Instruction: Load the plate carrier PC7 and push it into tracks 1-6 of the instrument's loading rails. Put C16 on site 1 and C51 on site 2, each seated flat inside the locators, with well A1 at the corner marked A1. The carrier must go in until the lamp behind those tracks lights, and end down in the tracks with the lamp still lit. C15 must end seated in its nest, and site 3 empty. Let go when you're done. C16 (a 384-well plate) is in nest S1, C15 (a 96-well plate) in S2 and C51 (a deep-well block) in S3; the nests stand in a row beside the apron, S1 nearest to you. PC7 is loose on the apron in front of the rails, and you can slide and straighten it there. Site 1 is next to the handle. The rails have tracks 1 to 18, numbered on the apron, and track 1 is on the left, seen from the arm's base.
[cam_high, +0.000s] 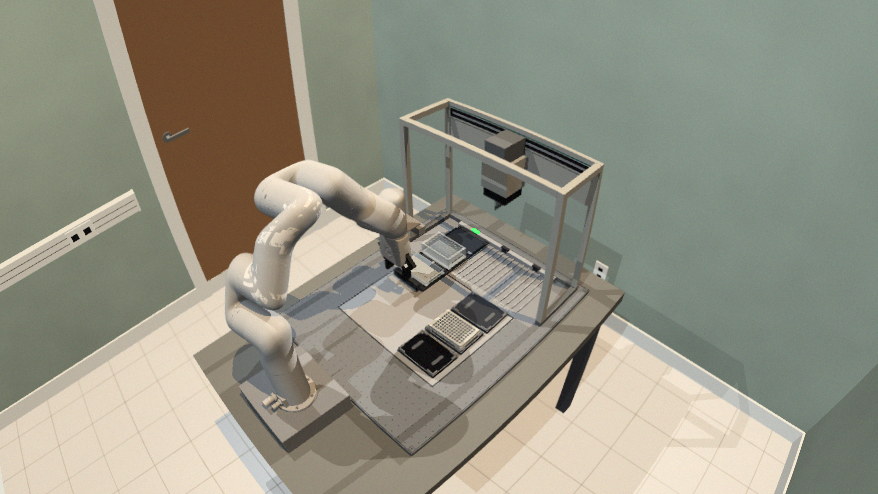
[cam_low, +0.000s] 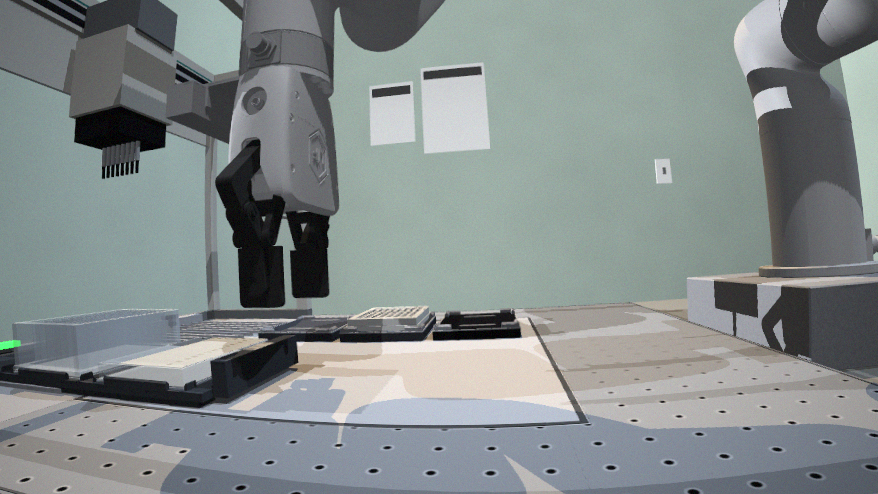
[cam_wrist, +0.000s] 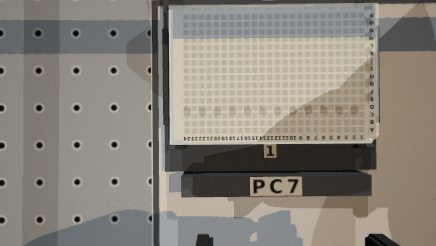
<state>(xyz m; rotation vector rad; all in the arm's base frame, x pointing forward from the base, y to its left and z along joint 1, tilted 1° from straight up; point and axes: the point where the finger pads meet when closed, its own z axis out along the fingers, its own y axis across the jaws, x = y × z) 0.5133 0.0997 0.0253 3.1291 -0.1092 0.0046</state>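
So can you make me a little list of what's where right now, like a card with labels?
Gripper: open, holding nothing, hanging above the carrier's handle
Carrier PC7: pushed into the rails on the left side
Lamp: glowing green
Site 1: 384-well plate
Site 2: clear deep-well block
Middle nest: 96-well plate
Nests either side: no plates
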